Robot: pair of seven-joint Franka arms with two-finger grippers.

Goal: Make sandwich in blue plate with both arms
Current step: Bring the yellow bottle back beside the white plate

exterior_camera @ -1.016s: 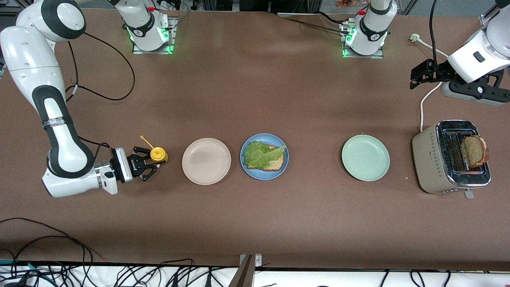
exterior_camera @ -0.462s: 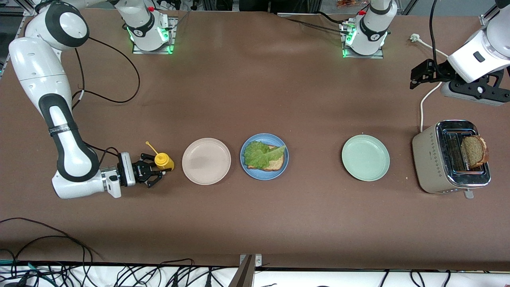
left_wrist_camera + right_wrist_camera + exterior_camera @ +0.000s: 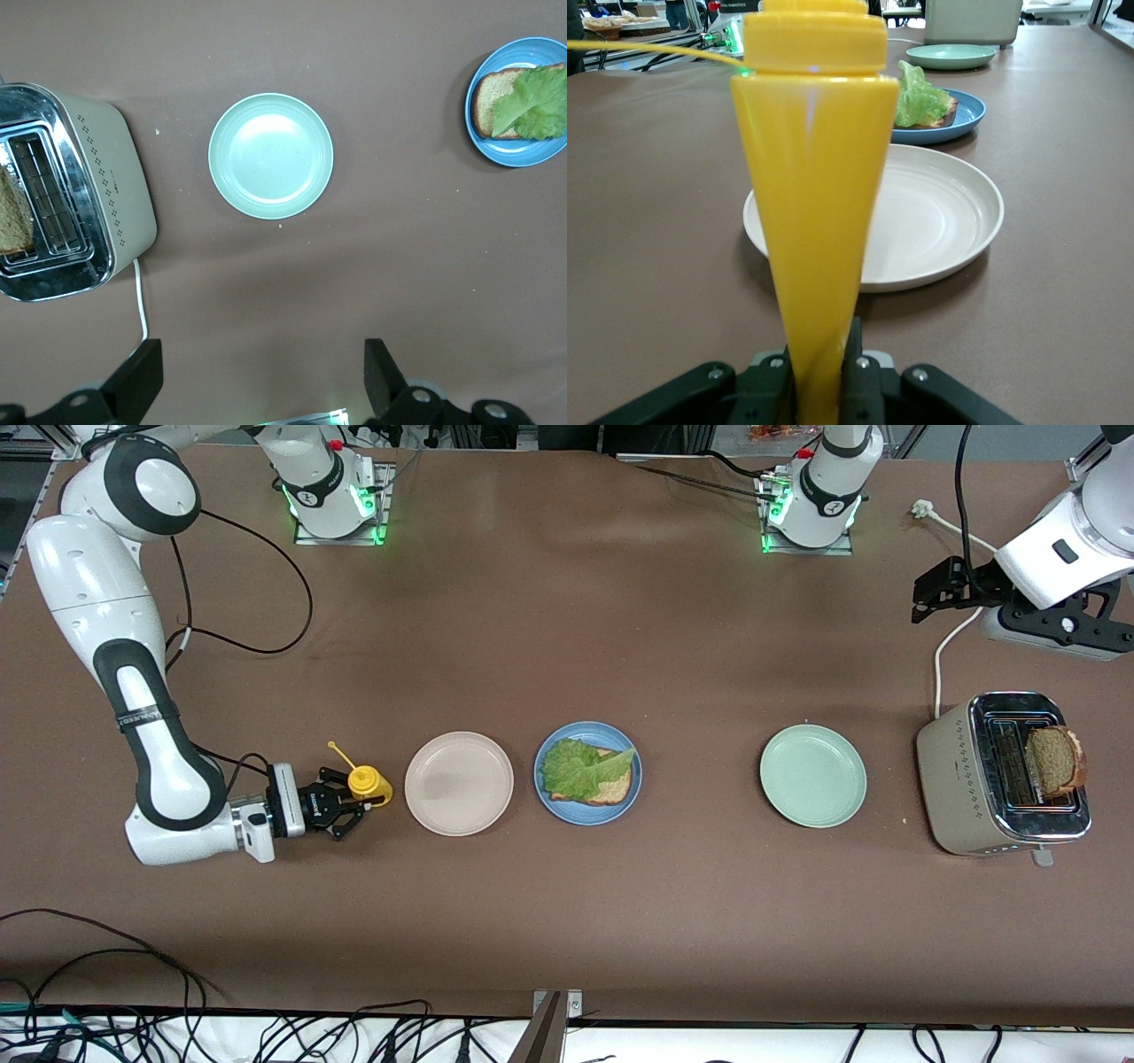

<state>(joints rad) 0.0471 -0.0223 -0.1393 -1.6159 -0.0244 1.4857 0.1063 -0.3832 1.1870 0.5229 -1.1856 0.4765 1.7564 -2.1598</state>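
My right gripper (image 3: 347, 808) is pinched on the base of the yellow squeeze bottle (image 3: 367, 784) near the right arm's end of the tabletop, its long axis upright. From here the beige plate (image 3: 459, 783) comes first, and just past it along the table's length the blue plate (image 3: 587, 773) near mid-table carries a bread slice (image 3: 609, 786) under the lettuce leaf (image 3: 578, 769). My left gripper (image 3: 941, 588) waits spread wide above the tabletop's edge by the toaster (image 3: 1003, 774), whose slot holds the second slice (image 3: 1054, 760); my right is nearer the plate, I judge.
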